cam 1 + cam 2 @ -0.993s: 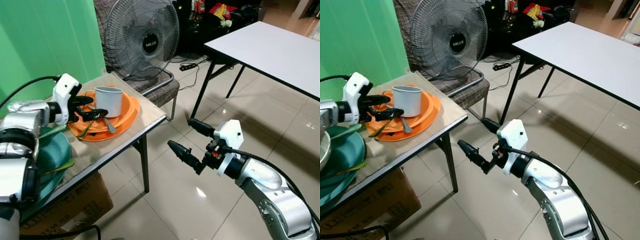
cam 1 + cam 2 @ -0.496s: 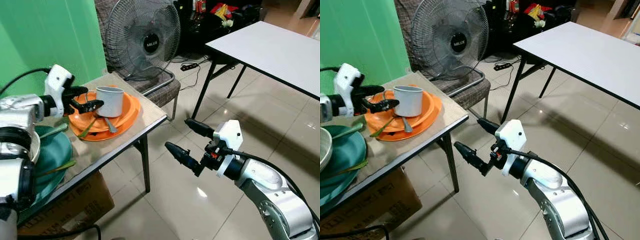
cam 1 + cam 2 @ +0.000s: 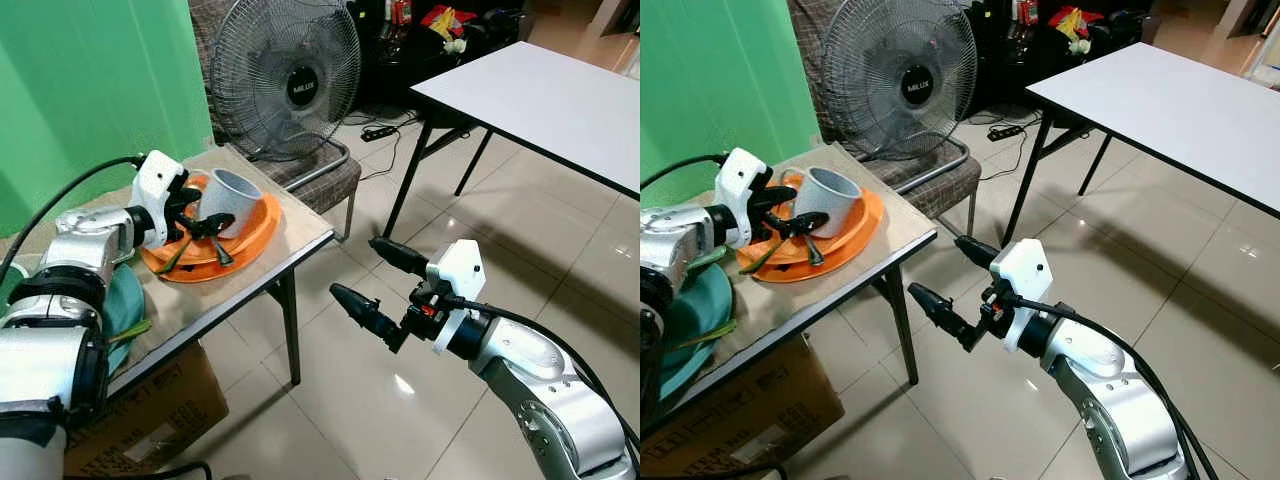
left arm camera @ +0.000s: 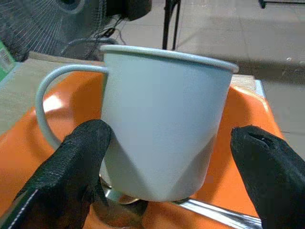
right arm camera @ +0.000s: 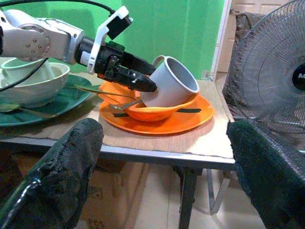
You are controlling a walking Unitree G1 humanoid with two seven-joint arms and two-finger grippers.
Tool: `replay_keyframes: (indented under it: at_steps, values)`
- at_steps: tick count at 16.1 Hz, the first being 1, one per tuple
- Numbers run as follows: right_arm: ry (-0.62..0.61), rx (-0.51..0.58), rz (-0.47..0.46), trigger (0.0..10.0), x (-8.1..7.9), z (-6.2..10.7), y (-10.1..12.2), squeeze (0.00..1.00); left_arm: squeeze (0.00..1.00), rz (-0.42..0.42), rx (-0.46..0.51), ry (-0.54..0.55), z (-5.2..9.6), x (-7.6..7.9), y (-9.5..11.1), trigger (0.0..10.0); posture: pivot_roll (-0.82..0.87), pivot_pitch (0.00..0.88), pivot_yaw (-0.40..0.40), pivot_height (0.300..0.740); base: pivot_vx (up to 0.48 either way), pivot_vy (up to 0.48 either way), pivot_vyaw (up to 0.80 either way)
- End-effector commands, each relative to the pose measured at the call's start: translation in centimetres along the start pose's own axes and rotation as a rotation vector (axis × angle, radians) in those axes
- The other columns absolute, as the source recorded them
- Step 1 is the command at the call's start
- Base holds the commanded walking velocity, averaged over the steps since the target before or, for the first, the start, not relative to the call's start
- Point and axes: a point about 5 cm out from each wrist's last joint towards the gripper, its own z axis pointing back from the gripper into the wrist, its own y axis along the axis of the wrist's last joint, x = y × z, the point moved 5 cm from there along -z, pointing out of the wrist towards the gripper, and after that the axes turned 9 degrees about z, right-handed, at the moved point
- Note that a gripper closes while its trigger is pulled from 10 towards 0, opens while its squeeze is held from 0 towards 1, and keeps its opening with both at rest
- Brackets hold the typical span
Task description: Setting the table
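L gripper is at the mug, fingers spread wide either side of the body. In the L wrist view one pad sits at or just off the wall below the handle; the other pad is well apart from it. So no real hold yet.

Mug is tilted, mouth leaning toward 3 o'clock, base in the orange bowl, which sits on the orange plate. All this is on the small side table, at about 10 o'clock from the robot. A spoon lies partly under the mug; a green utensil lies on the plate near it.

Risks, as I judge them:
- Closing on a tilted mug w/ one pad far off may push it further over, rolling it out of the bowl toward the table edge.
- Pads low on the curved wall could slip.
- Lifting may drag the spoon or shift bowl + plate.

R gripper hangs over the floor at 12–1 o'clock, jaws parted, nothing in them. The white table is at 1–2 o'clock.
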Motion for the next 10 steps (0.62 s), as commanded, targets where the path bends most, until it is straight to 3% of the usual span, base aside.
replay_keyframes:
  at_steps: [1,6,10]
  values:
    - [0.002,-0.011,0.009,10.0,-0.1,0.1,-0.1,0.00,0.00,0.013,-0.018,-0.049,-0.3,0.8,-0.7,10.0,-0.05,0.000,0.005,0.740,0.000,0.000,0.00]
    - [0.012,-0.015,0.010,10.0,-0.3,0.1,-0.3,0.00,0.00,-0.067,-0.080,-0.185,0.6,2.9,-2.7,10.0,-0.03,0.000,0.003,0.740,0.000,0.000,0.00]
    - [0.023,-0.013,0.011,10.0,-0.4,-0.1,-0.3,0.00,0.00,-0.109,-0.076,-0.222,1.6,4.0,-2.9,10.0,-0.02,0.000,-0.008,0.740,0.000,0.000,0.00]
